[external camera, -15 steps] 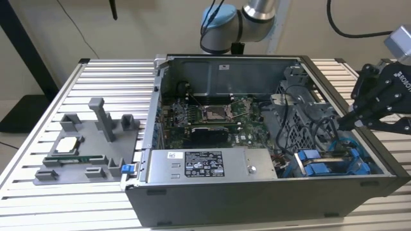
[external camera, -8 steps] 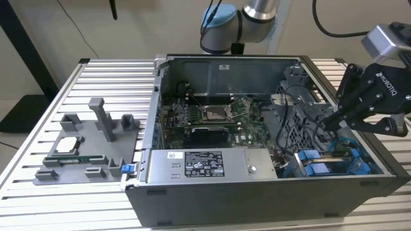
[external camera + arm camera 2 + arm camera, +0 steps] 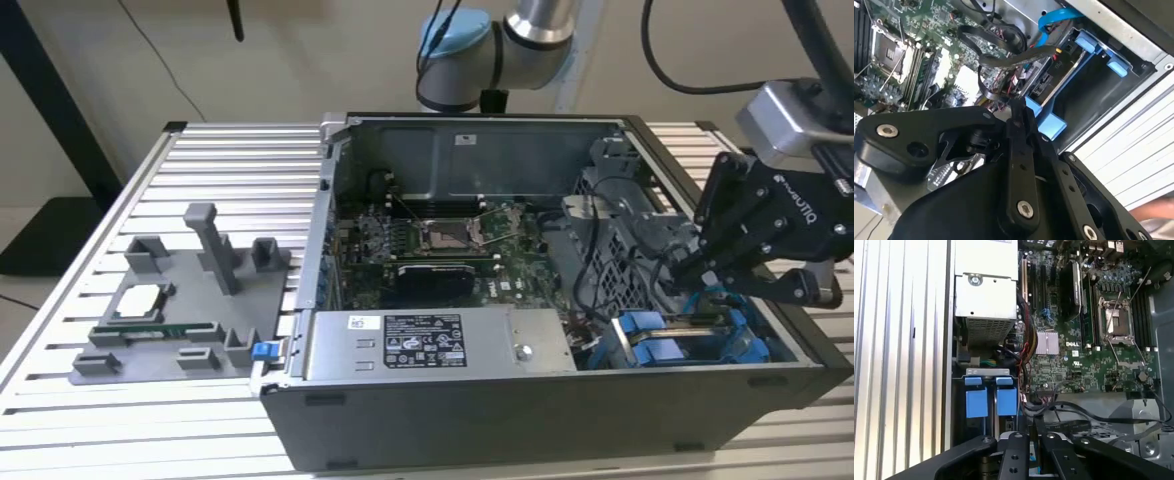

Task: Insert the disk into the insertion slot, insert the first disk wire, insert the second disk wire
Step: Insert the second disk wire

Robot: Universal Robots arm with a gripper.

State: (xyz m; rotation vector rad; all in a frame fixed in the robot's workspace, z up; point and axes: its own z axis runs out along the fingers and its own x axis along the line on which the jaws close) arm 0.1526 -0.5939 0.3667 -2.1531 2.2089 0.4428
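Claw: in the exterior view your claw (image 3: pixel 714 285) hung over the corner of the open computer case (image 3: pixel 534 400) at that view's right, its tips down among the blue parts.
Claw state: in both wrist views its fingers (image 3: pixel 1021 450) stood close together, pinched on a flat black wire (image 3: pixel 1004 60); you could not tell from the exterior view.
Disk: the disk (image 3: pixel 1059 75) sat in its blue carrier inside the insertion slot (image 3: pixel 1094 95); the second wrist view showed its dark connector edge with a blue cable (image 3: pixel 1054 20) curling above.
Blue tabs: the first wrist view showed two blue tabs (image 3: pixel 991 400) side by side just beside the claw.
Wire: the second wrist view showed the black wire looping from the motherboard (image 3: pixel 904 55) toward the disk's end.
Power supply: the grey labelled box (image 3: pixel 427 345) lay along the case's near wall.
Counter: only the exterior view gave you the slatted counter (image 3: pixel 200 150) with a grey fixture (image 3: pixel 174 320) on it.
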